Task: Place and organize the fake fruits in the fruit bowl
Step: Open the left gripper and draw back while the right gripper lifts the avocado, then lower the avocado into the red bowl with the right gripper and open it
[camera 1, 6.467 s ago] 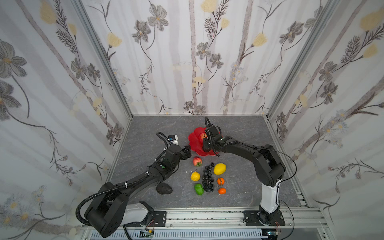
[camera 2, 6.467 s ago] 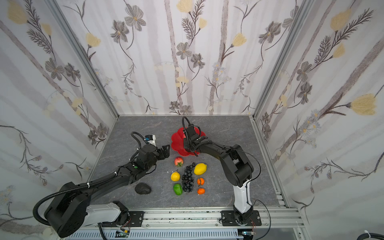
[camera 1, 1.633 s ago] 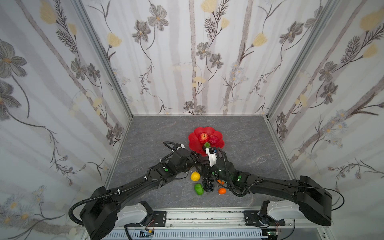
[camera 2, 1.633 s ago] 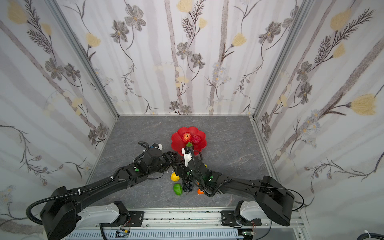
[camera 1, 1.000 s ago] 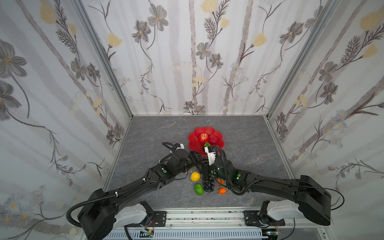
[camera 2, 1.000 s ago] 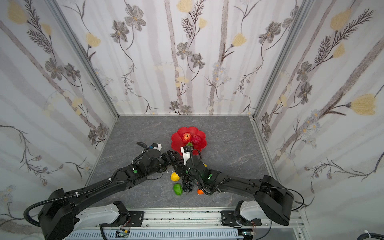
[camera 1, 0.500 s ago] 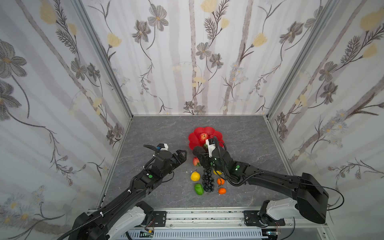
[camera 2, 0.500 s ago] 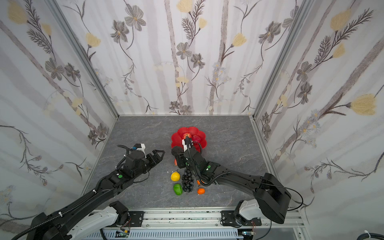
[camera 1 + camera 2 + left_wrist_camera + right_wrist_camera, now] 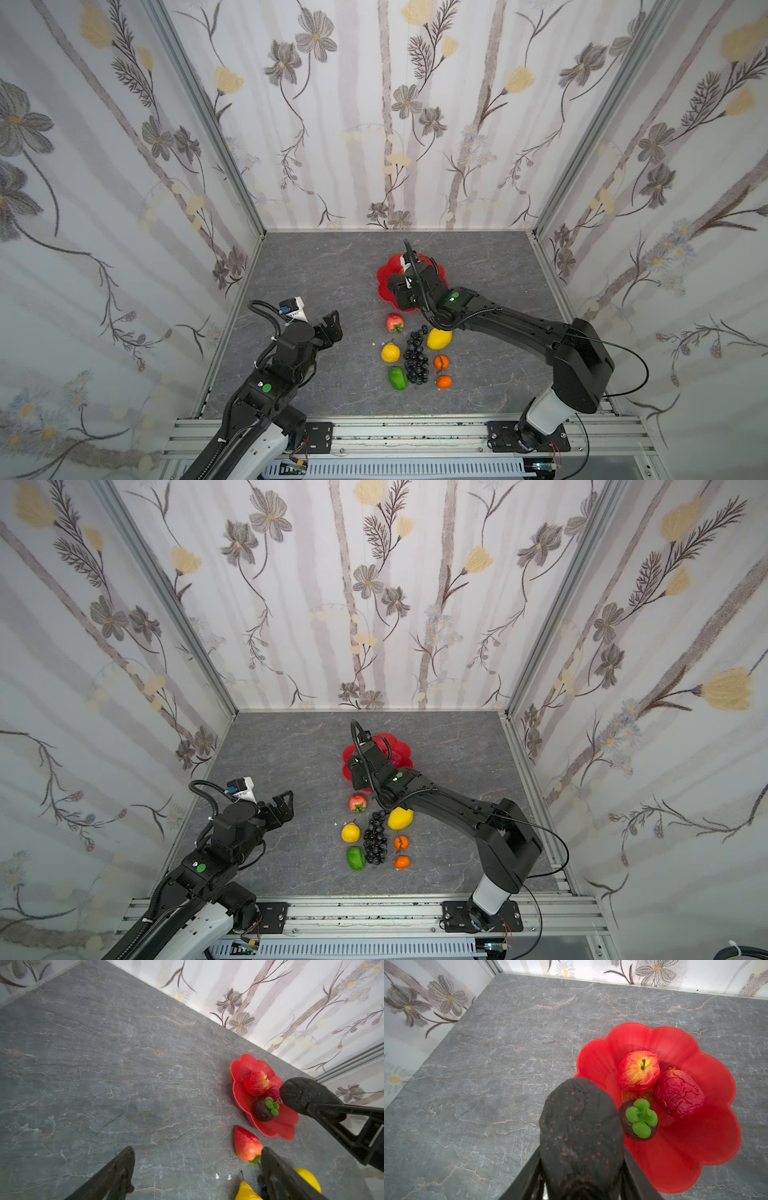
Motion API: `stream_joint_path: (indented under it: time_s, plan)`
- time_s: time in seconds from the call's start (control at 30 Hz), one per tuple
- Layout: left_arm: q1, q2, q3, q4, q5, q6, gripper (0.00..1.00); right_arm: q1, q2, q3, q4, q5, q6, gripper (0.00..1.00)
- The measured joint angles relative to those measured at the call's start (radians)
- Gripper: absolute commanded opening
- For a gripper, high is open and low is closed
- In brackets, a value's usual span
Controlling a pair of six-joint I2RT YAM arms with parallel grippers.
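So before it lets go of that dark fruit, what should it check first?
1. The dark fruit is gripped between the right fingers: ok.
2. It is fully over the fruit bowl: cannot tell; it hangs by the rim.
3. Bare room in the bowl beside the apple and the green-topped fruit: ok.
4. The left fingers are open and well apart from the bowl: ok.

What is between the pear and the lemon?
The black grapes lie between the pear and the lemon. Both top views show this.
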Motion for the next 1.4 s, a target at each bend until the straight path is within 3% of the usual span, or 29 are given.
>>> stream_joint_path:
  time_s: [0.3, 0.53, 1.4]
  plan:
    - [0.0, -0.102, -0.146, 0.045, -0.043, 0.103, 0.97, -0.011, 0.179, 0.238, -0.154, 0.018, -0.029, 0.43]
    - [0.0, -0.201, -0.176, 0.054, -0.075, 0.148, 0.97, -0.024, 0.293, 0.38, -0.262, 0.035, -0.027, 0.43]
    - [0.0, -0.211, -0.184, 0.054, -0.078, 0.157, 0.97, -0.047, 0.512, 0.608, -0.491, 0.063, 0.009, 0.45]
